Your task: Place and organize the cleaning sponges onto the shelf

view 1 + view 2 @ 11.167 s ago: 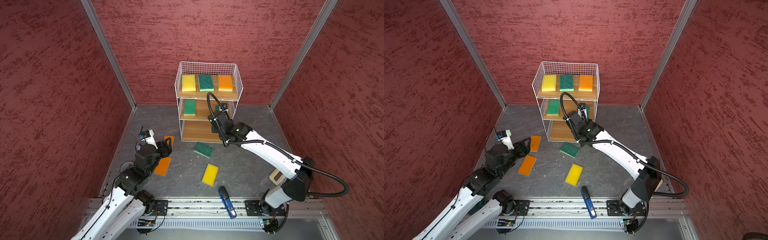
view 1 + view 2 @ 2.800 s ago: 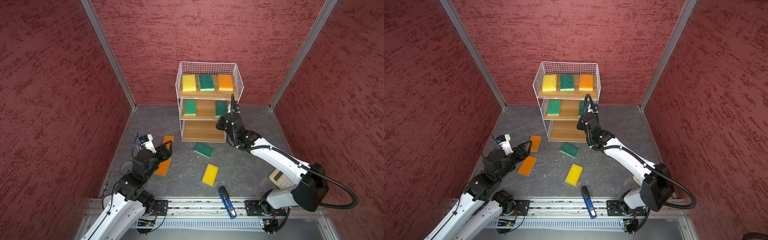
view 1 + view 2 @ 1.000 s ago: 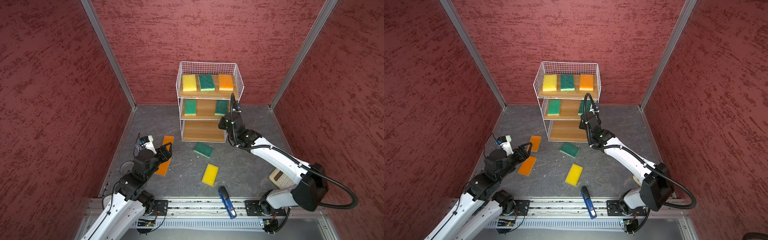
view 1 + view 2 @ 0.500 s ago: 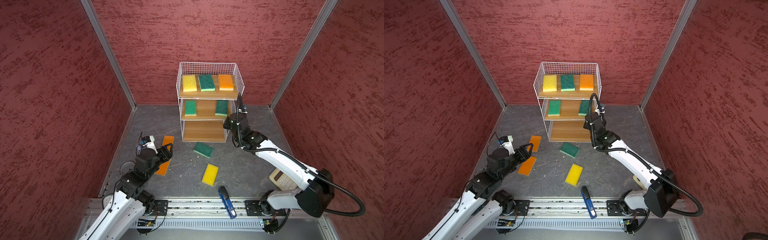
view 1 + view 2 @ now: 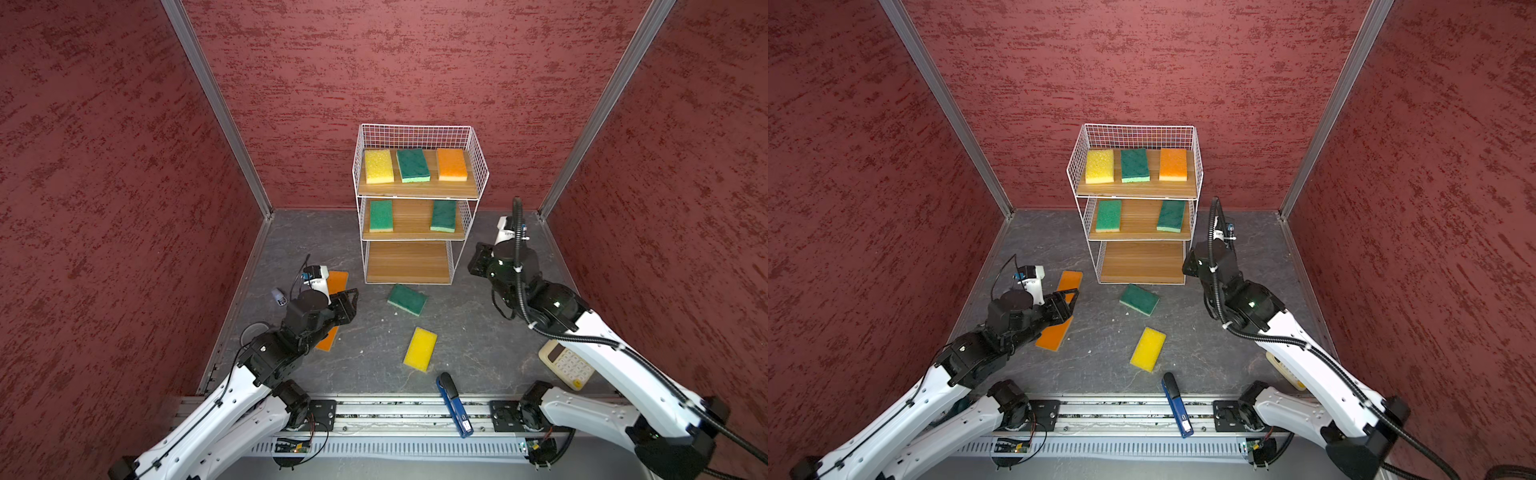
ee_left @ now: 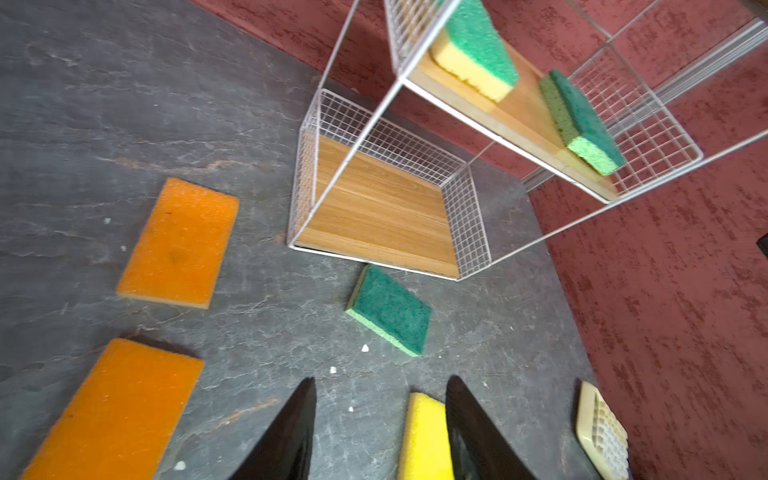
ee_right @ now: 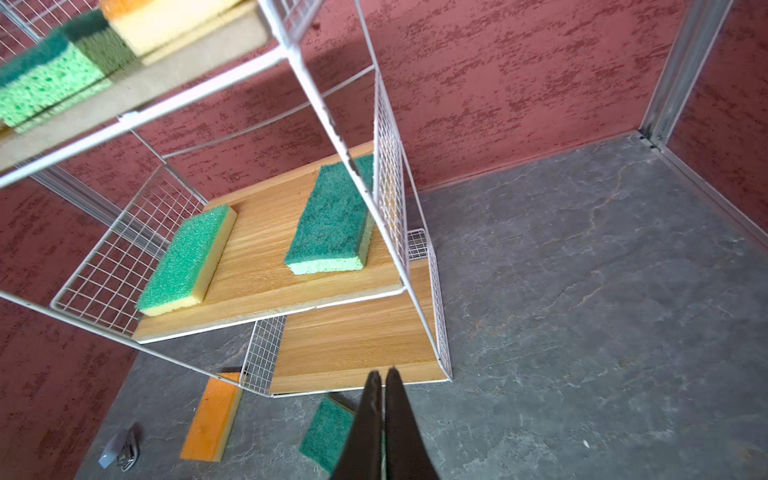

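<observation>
Left wrist view has the left gripper (image 6: 381,380) open and empty near a flat orange sponge (image 6: 112,411), which may skid under a shallow pinch.

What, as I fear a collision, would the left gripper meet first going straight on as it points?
Probably the dark green sponge lying on the floor ahead of the left gripper; it might graze bare floor first, since depth is unclear.
</observation>
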Motion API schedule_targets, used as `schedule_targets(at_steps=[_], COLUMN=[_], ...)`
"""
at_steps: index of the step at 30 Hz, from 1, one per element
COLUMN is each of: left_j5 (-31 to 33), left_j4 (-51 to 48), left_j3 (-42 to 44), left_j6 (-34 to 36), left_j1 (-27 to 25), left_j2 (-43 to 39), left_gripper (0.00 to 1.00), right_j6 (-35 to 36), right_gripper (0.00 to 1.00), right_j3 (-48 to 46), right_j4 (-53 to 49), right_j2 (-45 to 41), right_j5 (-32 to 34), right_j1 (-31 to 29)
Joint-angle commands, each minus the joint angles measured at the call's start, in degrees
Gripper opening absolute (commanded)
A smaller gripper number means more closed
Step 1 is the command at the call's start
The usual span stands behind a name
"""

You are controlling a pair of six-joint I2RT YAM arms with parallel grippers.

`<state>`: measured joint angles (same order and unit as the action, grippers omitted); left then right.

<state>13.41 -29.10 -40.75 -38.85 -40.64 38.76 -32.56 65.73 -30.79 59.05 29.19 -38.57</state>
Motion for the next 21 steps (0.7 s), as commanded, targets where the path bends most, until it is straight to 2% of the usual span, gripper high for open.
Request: schedule_targets(at_steps=[1, 5, 12, 15, 19, 21], left_j5=[7.04, 10.98, 13.24, 13.21, 13.73, 12.05], left_j4=[5.81, 17.39, 34.22, 40.12, 39.69, 39.13], left_j3=[-2.74, -6.00, -13.15, -16.10, -22.49, -24.73], left_j6=[3.67, 7.75, 12.71, 14.07, 14.42, 13.76], left_j1=[-5.52, -10.27, -11.39, -11.24, -10.08, -8.73], left_j2=[3.50, 12.28, 29.55, 35.35, 41.88, 44.55], left_gripper=[0.36, 0.17, 0.00, 0.00, 0.00, 0.00], right_j6=[-0.36, 0.46, 4.69, 6.24, 6.85, 6.76], right_gripper=[0.07, 0.04, 0.00, 0.00, 0.00, 0.00], right_j3=[-2.42, -5.51, -9.60, -10.38, -11.81, -12.52], right_j4=[-7.03, -6.79, -3.16, -2.49, -1.20, -0.30], right_j2=[-1.13, -3.06, -4.99, -5.67, -7.12, -7.78], right_j5=[1.04, -3.33, -13.14, -15.61, -19.12, -20.00], right_j1=[1.44, 5.95, 14.81, 17.45, 20.09, 20.73])
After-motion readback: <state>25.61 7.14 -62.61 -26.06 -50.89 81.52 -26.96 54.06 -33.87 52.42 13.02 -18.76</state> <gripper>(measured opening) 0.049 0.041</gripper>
